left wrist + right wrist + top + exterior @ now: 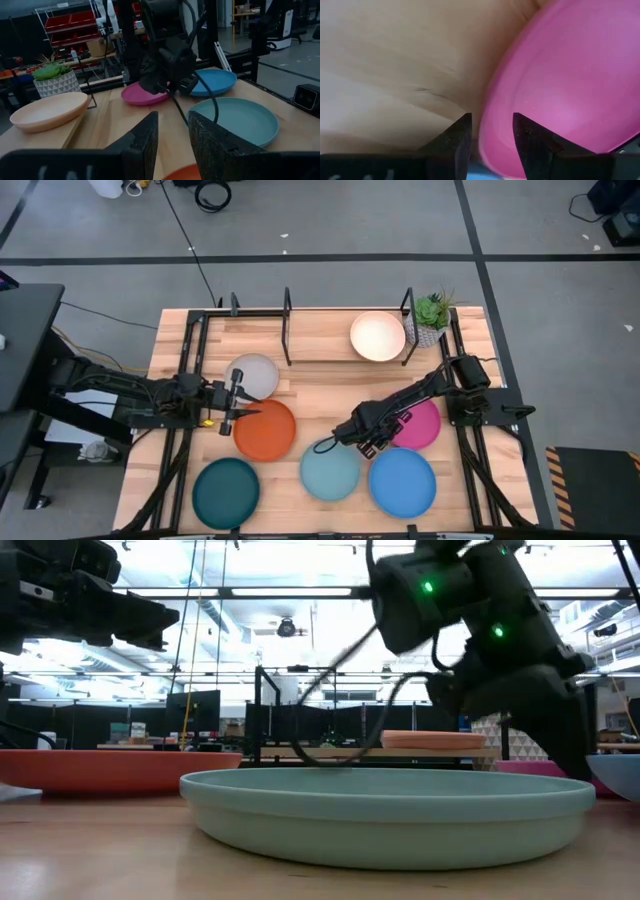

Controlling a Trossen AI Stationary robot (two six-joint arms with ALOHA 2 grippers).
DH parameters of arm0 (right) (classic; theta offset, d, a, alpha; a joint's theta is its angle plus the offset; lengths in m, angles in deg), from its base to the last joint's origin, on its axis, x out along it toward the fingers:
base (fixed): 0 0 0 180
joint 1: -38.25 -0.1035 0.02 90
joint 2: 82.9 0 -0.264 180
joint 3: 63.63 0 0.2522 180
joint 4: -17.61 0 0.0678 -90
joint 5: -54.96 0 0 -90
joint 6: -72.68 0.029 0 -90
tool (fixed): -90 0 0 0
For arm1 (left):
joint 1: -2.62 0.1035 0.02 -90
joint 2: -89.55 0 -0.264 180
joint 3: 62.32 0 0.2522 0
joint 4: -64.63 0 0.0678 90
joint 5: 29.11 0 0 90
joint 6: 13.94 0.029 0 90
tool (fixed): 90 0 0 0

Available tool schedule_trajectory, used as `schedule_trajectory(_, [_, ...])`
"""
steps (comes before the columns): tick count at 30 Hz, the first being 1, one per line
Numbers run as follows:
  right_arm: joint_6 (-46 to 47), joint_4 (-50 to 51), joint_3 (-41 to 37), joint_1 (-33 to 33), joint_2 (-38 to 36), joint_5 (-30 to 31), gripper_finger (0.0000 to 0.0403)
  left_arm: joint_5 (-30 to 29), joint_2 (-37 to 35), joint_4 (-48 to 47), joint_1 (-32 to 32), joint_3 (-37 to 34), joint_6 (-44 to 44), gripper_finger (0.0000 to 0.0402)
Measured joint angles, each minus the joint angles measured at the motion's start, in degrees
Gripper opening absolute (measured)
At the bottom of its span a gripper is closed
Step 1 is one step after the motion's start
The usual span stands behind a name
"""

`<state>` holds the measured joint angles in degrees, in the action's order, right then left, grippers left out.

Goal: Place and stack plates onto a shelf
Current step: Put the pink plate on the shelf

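My right gripper (492,142) is open at the magenta plate (420,425), low over the table; one finger stands outside the plate's near-left rim (492,120) and one over its inside. I see no touch. My left gripper (236,402) is open and empty, held level above the gap between the grey-white plate (253,375) and the orange plate (265,430). A peach plate (377,336) lies flat on the wooden shelf (320,340) at the far edge. The light teal plate (330,470), blue plate (403,482) and dark teal plate (226,492) lie flat on the table.
Thin black posts (288,310) stand on the shelf; its left half is bare wood. A potted plant (430,320) stands at the shelf's right end. The plates crowd the table's near half, and my right arm reaches over the magenta plate.
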<state>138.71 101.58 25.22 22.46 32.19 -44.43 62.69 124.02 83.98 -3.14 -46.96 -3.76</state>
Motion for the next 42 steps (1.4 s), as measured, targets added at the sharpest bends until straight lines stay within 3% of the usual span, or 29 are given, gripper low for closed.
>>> schedule_trajectory(6, [-2.49,-1.73,-1.11,0.00,0.02,1.31,0.0121,0.00,0.01,-0.04,0.00,0.00,0.00,0.0114])
schedule_trajectory(17, [-12.06,-4.60,0.96,-0.04,-0.04,5.09,0.0018,0.00,0.01,0.04,0.00,0.00,0.11,0.0114])
schedule_trajectory(24, [-23.38,-3.66,11.77,-0.52,0.04,13.17,0.0033,-0.02,0.01,0.10,0.00,0.01,-0.01,0.0114])
schedule_trajectory(31, [-41.57,-3.56,23.34,-2.74,0.04,28.88,0.0024,-0.02,0.01,0.52,0.00,0.02,-2.04,0.0114])
schedule_trajectory(39, [-59.03,0.75,25.93,0.11,0.04,38.16,0.0027,-0.02,0.01,0.64,0.00,0.04,-3.50,0.0114])
schedule_trajectory(42, [-61.75,4.20,25.93,3.73,0.04,38.61,0.0027,-0.02,0.01,0.63,0.00,0.04,-3.61,0.0115])
